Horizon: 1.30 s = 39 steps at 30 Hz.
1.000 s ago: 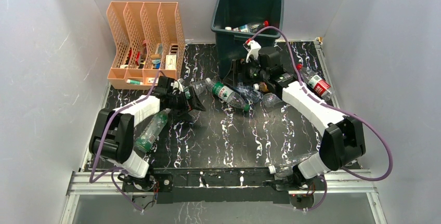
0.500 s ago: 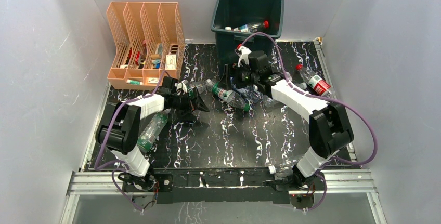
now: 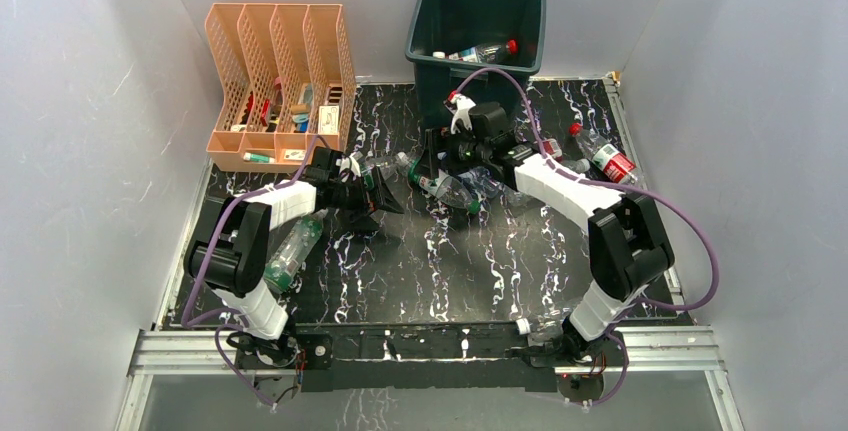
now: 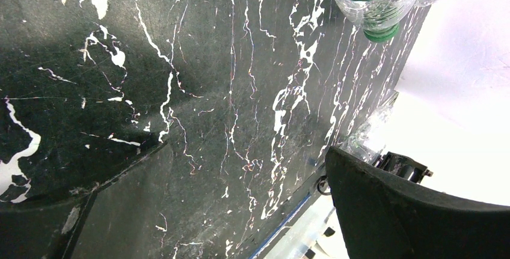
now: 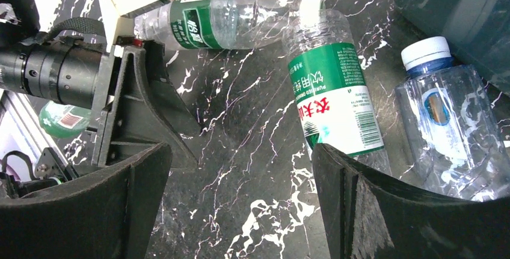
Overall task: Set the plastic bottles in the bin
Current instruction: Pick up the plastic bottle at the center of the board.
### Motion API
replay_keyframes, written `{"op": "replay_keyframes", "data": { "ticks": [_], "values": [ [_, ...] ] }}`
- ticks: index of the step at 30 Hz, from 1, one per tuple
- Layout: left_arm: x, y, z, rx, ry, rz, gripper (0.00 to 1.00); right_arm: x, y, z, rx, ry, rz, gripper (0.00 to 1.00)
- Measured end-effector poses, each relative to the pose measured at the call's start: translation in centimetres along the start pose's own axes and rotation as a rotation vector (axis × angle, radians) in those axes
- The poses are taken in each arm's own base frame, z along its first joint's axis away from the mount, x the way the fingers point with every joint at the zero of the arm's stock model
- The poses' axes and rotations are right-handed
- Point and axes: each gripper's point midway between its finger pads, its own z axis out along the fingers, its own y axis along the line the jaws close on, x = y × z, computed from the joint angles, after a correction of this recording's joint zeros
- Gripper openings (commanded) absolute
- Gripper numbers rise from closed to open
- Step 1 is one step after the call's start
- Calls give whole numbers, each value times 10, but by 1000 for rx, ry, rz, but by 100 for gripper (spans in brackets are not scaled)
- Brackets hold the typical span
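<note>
While hovering with jaws spread wide and empty, shift right hand toward 3 o'clock to centre the green-label bottle, lying on the bench at 1 o'clock. Lower across the label band. Avoid the white-capped, bluish bottle just beside it. Close gently; expect thin plastic to buckle. Carry to bin at 12 o'clock. Leave left hand, likewise spread and empty, at 8 o'clock.

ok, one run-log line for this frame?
left gripper open, empty | right gripper open, beside green-label bottle | red-cap bottle in bin | other bottles on table
</note>
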Motion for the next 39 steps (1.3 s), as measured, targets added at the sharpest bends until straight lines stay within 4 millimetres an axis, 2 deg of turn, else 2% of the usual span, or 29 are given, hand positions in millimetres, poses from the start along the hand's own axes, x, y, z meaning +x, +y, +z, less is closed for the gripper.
{"op": "replay_keyframes", "data": {
  "ticks": [12, 39],
  "values": [
    [0, 0, 0, 2, 3, 0, 98, 12, -5, 10, 9, 35, 13, 98],
    [2, 1, 4, 12, 24, -1, 98, 14, -7, 17, 17, 30, 16, 98]
  ]
}}
